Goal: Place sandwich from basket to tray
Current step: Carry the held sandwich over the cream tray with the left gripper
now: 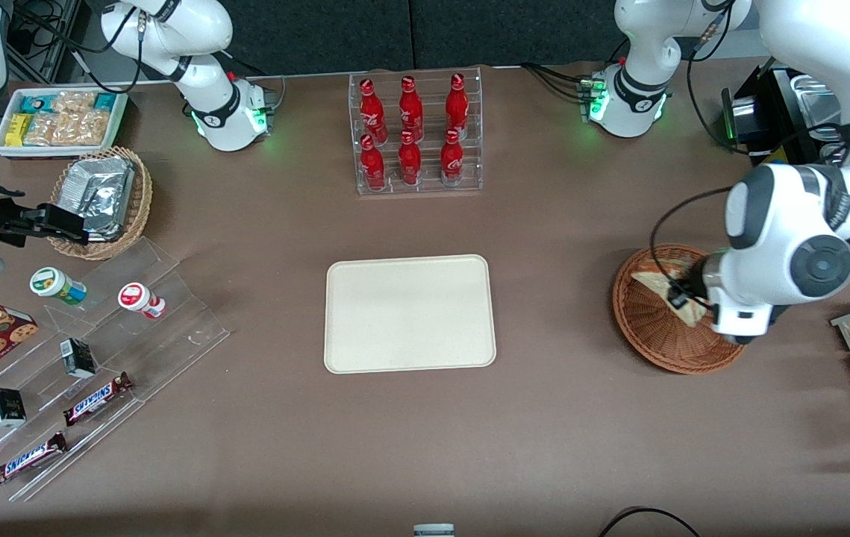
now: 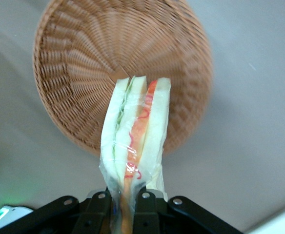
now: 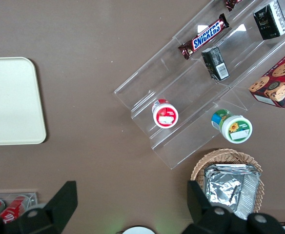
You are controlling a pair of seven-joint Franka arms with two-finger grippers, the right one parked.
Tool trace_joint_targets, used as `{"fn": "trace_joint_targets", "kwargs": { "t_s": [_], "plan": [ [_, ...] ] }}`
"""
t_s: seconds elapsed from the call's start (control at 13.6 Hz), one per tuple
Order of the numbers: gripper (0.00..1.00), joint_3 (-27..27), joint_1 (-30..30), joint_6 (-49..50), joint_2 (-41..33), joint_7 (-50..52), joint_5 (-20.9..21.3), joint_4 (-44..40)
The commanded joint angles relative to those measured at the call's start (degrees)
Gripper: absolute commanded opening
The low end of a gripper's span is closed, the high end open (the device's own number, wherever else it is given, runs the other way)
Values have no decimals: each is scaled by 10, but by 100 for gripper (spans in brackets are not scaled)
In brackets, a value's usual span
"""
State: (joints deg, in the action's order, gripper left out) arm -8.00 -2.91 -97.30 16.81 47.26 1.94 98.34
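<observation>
While the gripper (image 2: 125,202) hung above the basket (image 1: 656,335), its jaws were clamped on the wrapped sandwich (image 2: 135,139), holding it well above the wicker. The tray (image 1: 410,313) sat bare on the surface, well apart at the centre of the table.

Table (image 1: 559,246): brown surface filling the front view.
Tray (image 1: 410,313): cream, flat on the table at frame centre.
Basket (image 1: 656,343): reddish-brown wicker, mid-height in the frame, toward the working arm's end.
Bottle rack (image 1: 417,134): clear, six red bottles, upper centre.
Tan basket (image 1: 137,201): holds foil packets, upper frame, toward the parked arm's end.
White box (image 1: 59,119): snack packets, upper corner at that same end.
Acrylic stand (image 1: 171,328): stepped, lower frame, same end.
Gripper (image 2: 125,200): above the reddish-brown basket, clamped on the sandwich (image 2: 135,131).
</observation>
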Motion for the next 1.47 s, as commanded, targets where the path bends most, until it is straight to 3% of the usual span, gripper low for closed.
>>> {"fn": "trace_joint_targets", "kwargs": {
  "t_s": [0.0,0.15,0.37,0.74,1.4],
  "plan": [
    [0,-68,-2,62,8,1,18,-61],
    [0,-97,-30,62,10,9,16,-73],
    [0,-98,-111,56,24,26,9,-79],
    [0,-98,-237,44,128,39,11,-190],
    [0,-97,-279,-174,250,1,17,-255]
  ]
}}
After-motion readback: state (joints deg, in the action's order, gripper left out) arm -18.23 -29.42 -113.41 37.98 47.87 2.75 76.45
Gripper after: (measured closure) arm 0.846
